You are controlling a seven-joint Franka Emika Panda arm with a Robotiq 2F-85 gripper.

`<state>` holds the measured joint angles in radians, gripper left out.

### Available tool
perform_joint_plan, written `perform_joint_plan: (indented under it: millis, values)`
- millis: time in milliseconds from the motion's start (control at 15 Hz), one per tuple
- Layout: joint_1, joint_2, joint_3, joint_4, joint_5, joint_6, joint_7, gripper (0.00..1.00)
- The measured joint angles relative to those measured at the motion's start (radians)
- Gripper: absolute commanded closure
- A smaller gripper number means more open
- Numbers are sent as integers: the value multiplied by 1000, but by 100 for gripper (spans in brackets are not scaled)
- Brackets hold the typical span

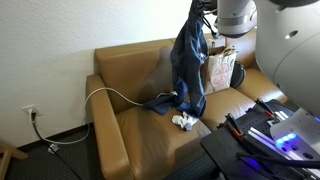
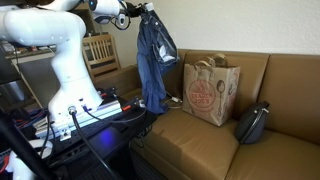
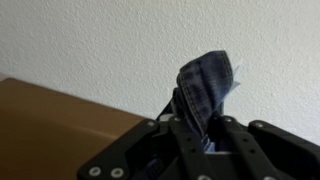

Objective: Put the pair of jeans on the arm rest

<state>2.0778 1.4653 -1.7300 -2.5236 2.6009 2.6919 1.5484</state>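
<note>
Wrist view: I've got gripper [image 3: 200, 137] clamped on jeans [image 3: 206, 88]. In an exterior view they hang w/ lower end on sofa seat [image 1: 150, 135], apart from arm rest [image 1: 107, 135].

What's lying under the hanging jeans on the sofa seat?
Below the jeans, a small white-grey cloth lump and a white cable lie on the sofa seat. The seat patch under the jeans' trailing end is covered.

Sofa seat [image 1: 150, 145] w/ paper bag [image 2: 210, 92], dark bag [image 2: 252, 123], wht cloth lump [image 1: 184, 122] & jeans [image 1: 188, 60] trailing end.
</note>
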Motion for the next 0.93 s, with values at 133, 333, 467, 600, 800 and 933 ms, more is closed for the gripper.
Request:
perform_joint_plan:
  millis: [133, 333, 467, 600, 800, 933]
  values:
    - [6, 1, -15, -32, -1, -40, 91, 94]
    - [-20, 2, -78, -170, -1, -207, 185, 94]
    - [-47, -1, -105, -265, -1, -317, 248, 94]
    - [-102, -39, -115, -292, 0, -369, 280, 94]
    - [-203, -175, -135, -285, 0, -397, 280, 94]
    - [-271, -263, -156, -285, 0, -398, 279, 94]
